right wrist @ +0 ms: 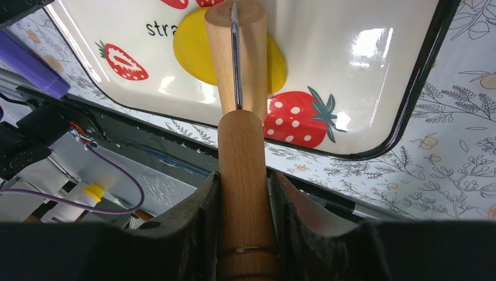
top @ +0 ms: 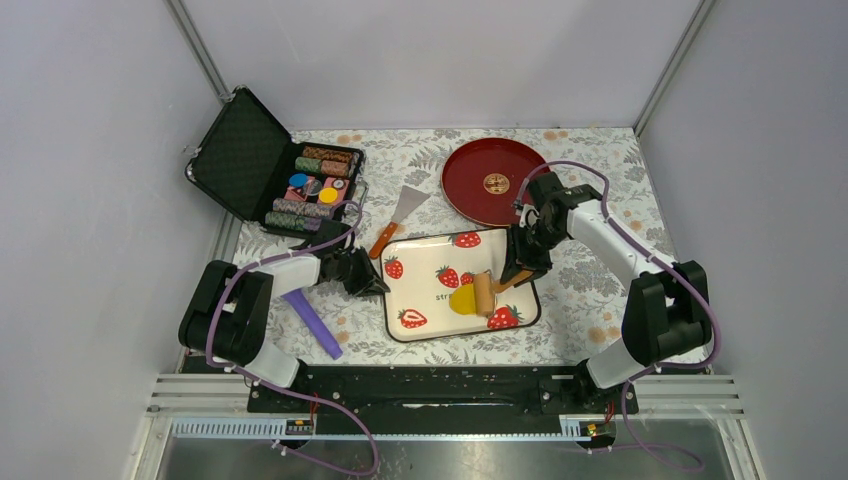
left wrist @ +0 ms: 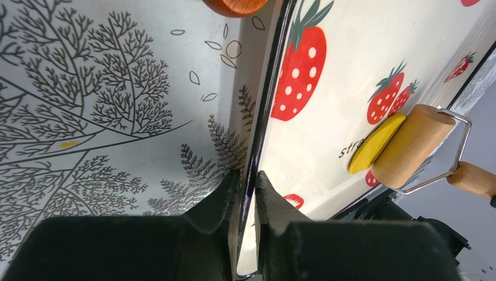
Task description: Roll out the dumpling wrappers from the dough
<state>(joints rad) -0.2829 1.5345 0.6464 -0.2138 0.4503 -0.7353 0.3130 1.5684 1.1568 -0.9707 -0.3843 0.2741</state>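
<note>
We see the left end effector [left wrist: 247,178] pinching the tray [left wrist: 345,58] rim, the right end effector [right wrist: 244,182] gripping the roller [right wrist: 243,152] handle, the roller resting on the dough [right wrist: 190,52] beside the printed letters "stra".

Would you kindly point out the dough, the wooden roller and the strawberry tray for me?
dough [top: 462,301], top external view, on its bare yellow left part.
wooden roller [right wrist: 252,58], right wrist view, on the barrel's wood.
strawberry tray [left wrist: 351,47], left wrist view, on its bare white floor.
</note>
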